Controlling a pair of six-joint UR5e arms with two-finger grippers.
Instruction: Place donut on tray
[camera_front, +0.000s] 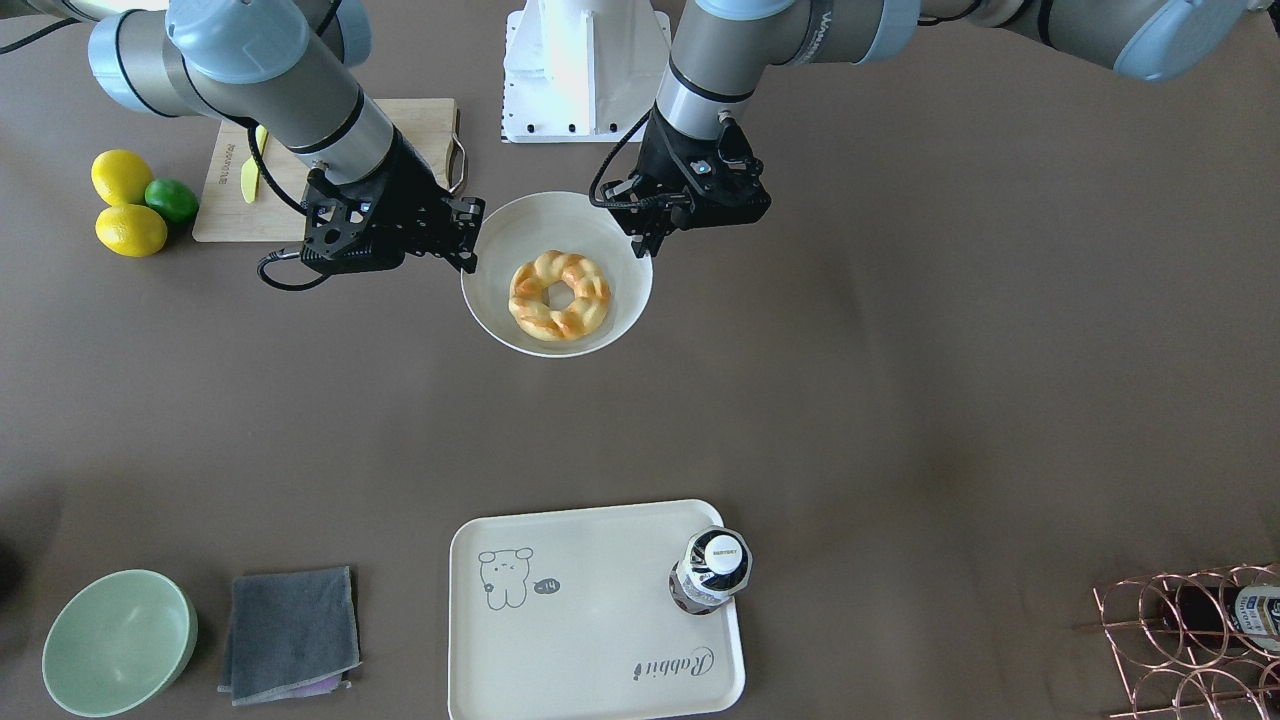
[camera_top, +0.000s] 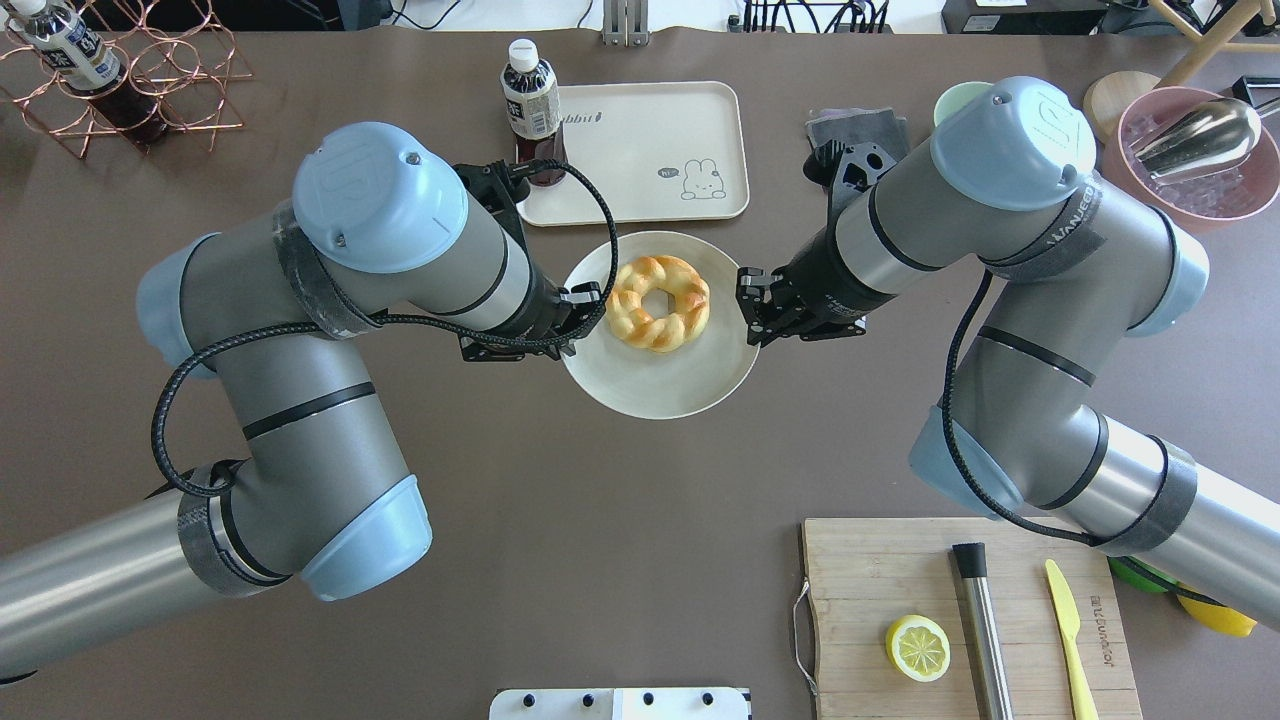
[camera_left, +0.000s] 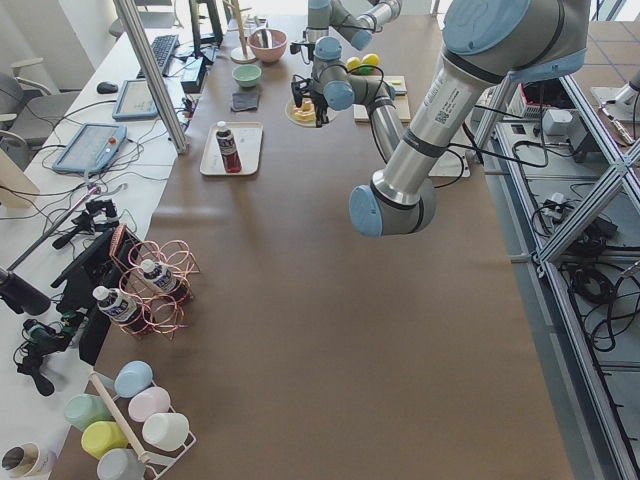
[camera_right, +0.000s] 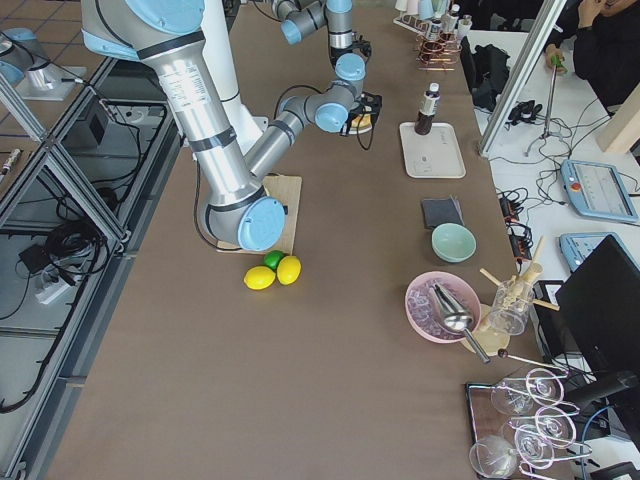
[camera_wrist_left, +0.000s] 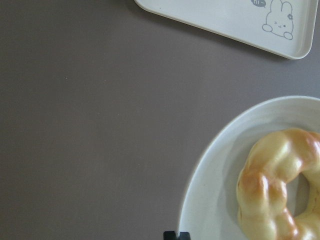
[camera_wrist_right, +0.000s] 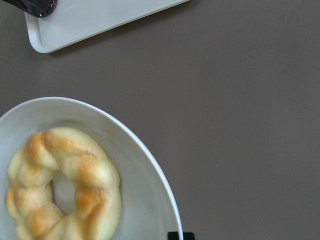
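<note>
The golden twisted donut (camera_top: 658, 302) lies on a round white plate (camera_top: 670, 385) at the table's middle. It also shows in the front view (camera_front: 559, 295) and in both wrist views (camera_wrist_left: 270, 185) (camera_wrist_right: 62, 185). My left gripper (camera_top: 592, 302) sits at the plate's left rim and my right gripper (camera_top: 745, 300) at its right rim. Each looks shut on the rim. The cream tray (camera_top: 640, 150) with the rabbit drawing lies just beyond the plate. A dark drink bottle (camera_top: 530, 110) stands on its left corner.
A wooden cutting board (camera_top: 960, 620) with a lemon half (camera_top: 918, 647), a yellow knife and a steel rod lies near right. A grey cloth (camera_front: 290, 632) and a green bowl (camera_front: 118, 640) lie right of the tray. A copper wire rack (camera_top: 130, 80) stands far left.
</note>
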